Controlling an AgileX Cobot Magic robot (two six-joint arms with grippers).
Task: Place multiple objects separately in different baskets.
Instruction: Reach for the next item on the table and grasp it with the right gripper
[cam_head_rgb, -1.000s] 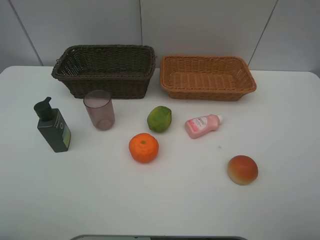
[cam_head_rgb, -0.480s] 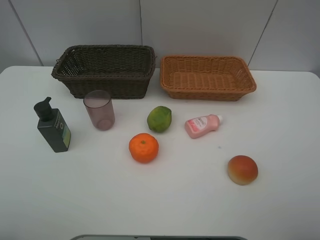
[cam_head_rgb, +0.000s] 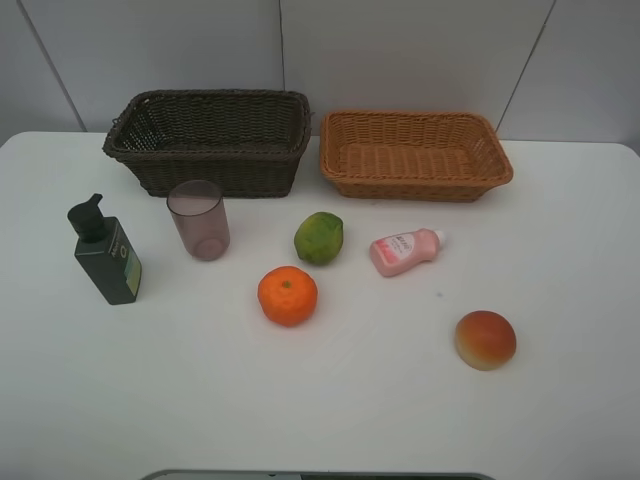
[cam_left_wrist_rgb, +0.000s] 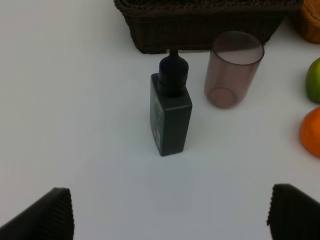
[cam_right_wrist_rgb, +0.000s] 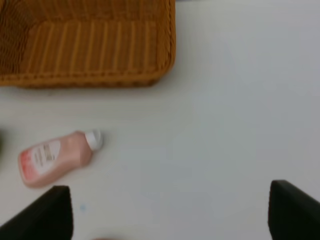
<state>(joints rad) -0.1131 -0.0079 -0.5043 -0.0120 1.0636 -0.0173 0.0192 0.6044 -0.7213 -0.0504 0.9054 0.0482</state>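
Observation:
Two baskets stand at the back of the white table: a dark brown one (cam_head_rgb: 208, 140) and a light orange-tan one (cam_head_rgb: 414, 153). In front lie a dark green pump bottle (cam_head_rgb: 106, 254), a mauve cup (cam_head_rgb: 198, 219), a green citrus (cam_head_rgb: 318, 238), an orange (cam_head_rgb: 287, 296), a pink lotion bottle (cam_head_rgb: 403, 250) on its side and a red-yellow fruit (cam_head_rgb: 485, 339). My left gripper (cam_left_wrist_rgb: 170, 220) is open, short of the pump bottle (cam_left_wrist_rgb: 170, 111) and the cup (cam_left_wrist_rgb: 233, 69). The right gripper (cam_right_wrist_rgb: 170, 215) is open too, with the lotion bottle (cam_right_wrist_rgb: 56, 156) and orange-tan basket (cam_right_wrist_rgb: 90, 45) ahead. Neither gripper shows in the high view.
A white wall runs behind the baskets. The table's front edge (cam_head_rgb: 320, 474) meets a dark strip at the bottom of the high view. Bare tabletop lies in front of the objects on both sides.

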